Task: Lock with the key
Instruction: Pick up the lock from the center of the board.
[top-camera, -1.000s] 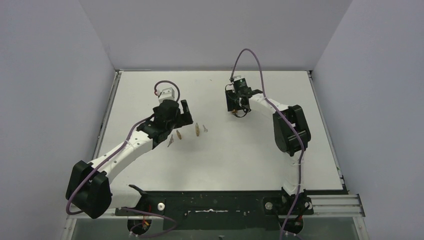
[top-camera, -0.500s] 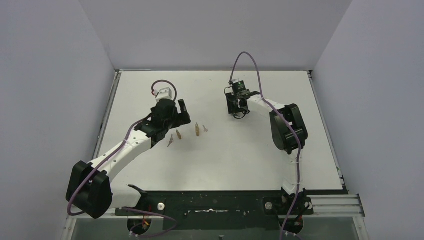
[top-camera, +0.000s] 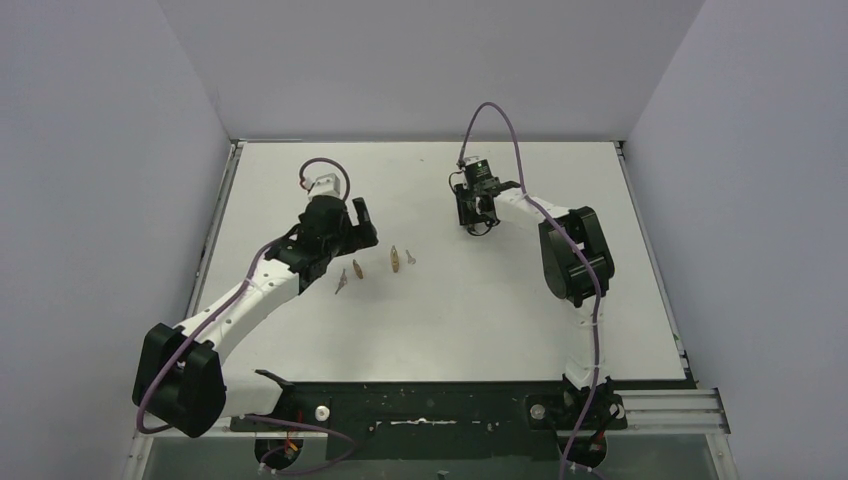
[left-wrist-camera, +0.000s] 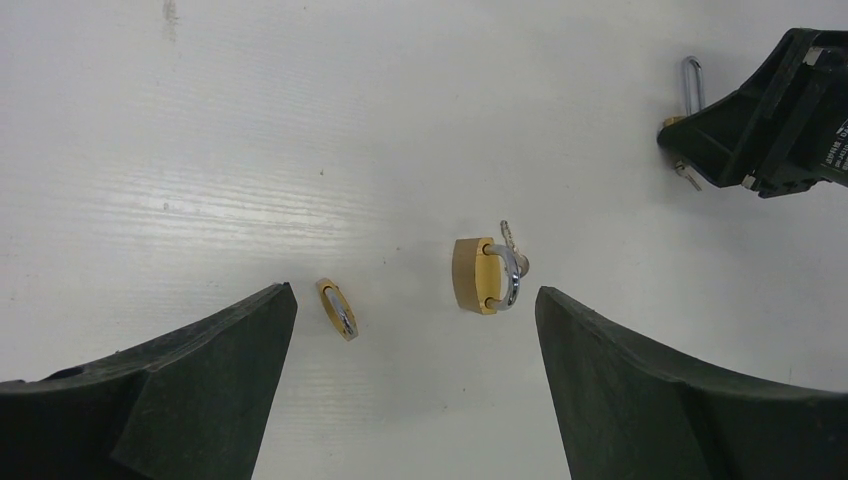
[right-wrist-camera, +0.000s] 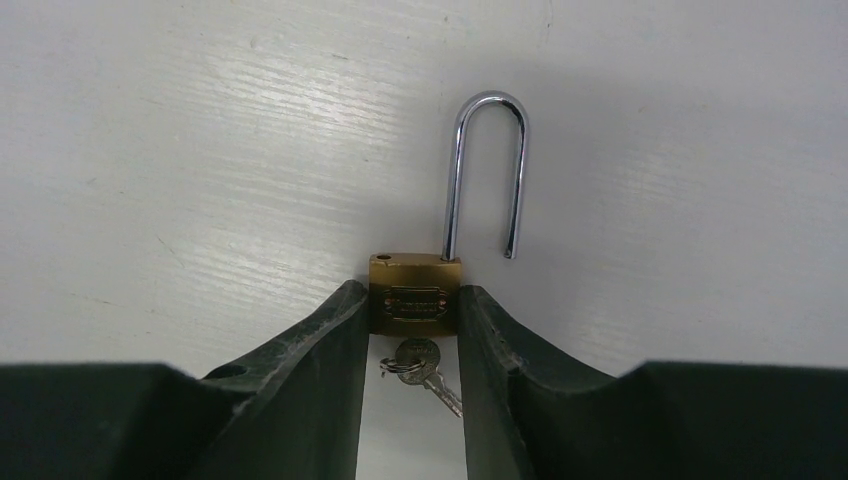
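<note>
The right gripper (right-wrist-camera: 412, 318) is clamped on the padlock (right-wrist-camera: 415, 298) by its brass body, probably steadying it on the surface (left-wrist-camera: 200, 150). The open shackle (right-wrist-camera: 488, 97) points to 12 o'clock, and the key (right-wrist-camera: 425, 372) lies loose at 6. The left gripper (left-wrist-camera: 412, 295) is spread apart above 2 spare padlocks (left-wrist-camera: 480, 275).

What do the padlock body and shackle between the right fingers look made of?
The padlock body looks like brass: yellow-gold with a dull sheen. Its shackle looks like polished or chrome-plated steel: bright silver with sharp highlights.
</note>
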